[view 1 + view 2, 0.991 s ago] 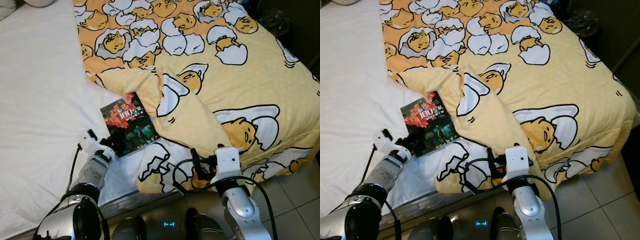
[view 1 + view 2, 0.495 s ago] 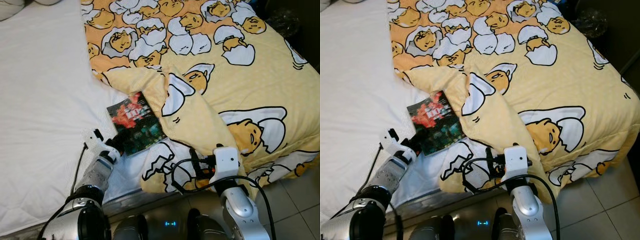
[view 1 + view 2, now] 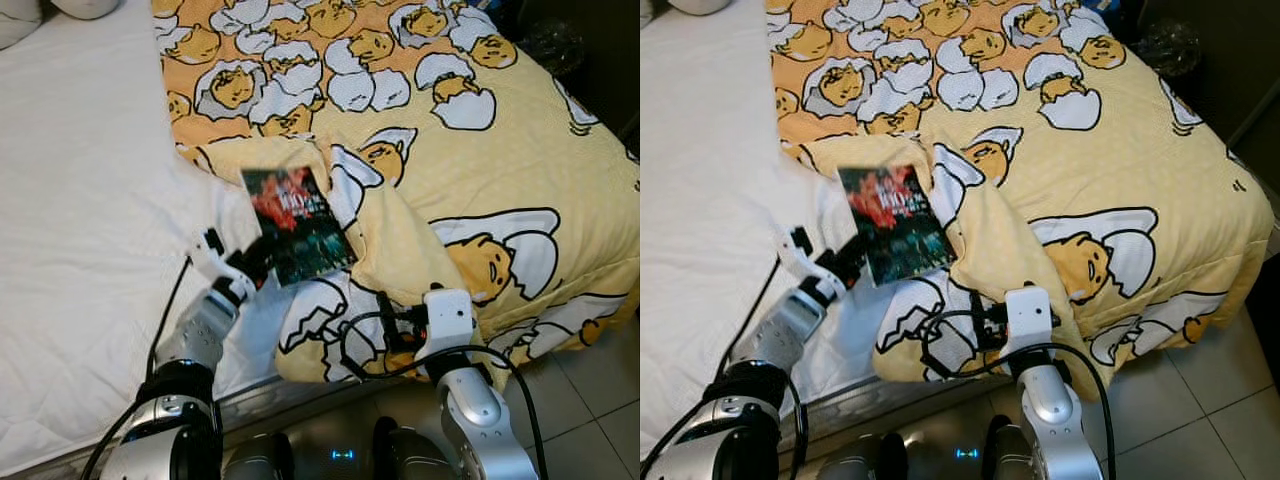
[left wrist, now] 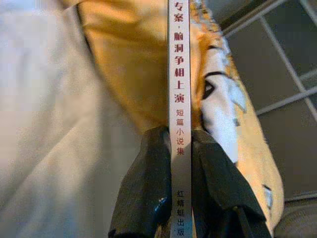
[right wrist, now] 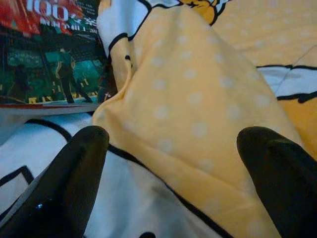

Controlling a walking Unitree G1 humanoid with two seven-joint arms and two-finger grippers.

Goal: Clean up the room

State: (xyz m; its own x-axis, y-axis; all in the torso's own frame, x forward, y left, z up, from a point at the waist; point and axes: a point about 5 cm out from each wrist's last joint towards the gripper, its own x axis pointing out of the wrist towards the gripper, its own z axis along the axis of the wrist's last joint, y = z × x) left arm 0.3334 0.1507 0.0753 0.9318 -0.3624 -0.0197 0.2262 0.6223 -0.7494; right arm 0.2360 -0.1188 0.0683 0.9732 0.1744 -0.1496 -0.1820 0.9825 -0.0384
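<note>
A dark book (image 3: pixel 298 225) with a red and green cover is lifted off the white bed sheet (image 3: pixel 80 230), tilted up beside the folded edge of the yellow cartoon blanket (image 3: pixel 480 170). My left gripper (image 3: pixel 255 262) is shut on the book's lower corner; in the left wrist view its fingers (image 4: pixel 148 193) pinch the white spine (image 4: pixel 179 99). My right gripper (image 5: pixel 178 163) is open, low over the blanket's fold (image 5: pixel 198 114) near the bed's front edge, with the book's cover (image 5: pixel 49 64) just beyond one finger.
The blanket (image 3: pixel 1070 130) covers the bed's right half and hangs over the foot. A pillow (image 3: pixel 85 6) lies at the far left corner. Grey tiled floor (image 3: pixel 590 400) lies to the right, and a dark crinkled bag (image 3: pixel 560 42) sits beyond the bed.
My left gripper has raised the book off the sheet and carried it up and to the right, toward the blanket's fold. The right arm stays put.
</note>
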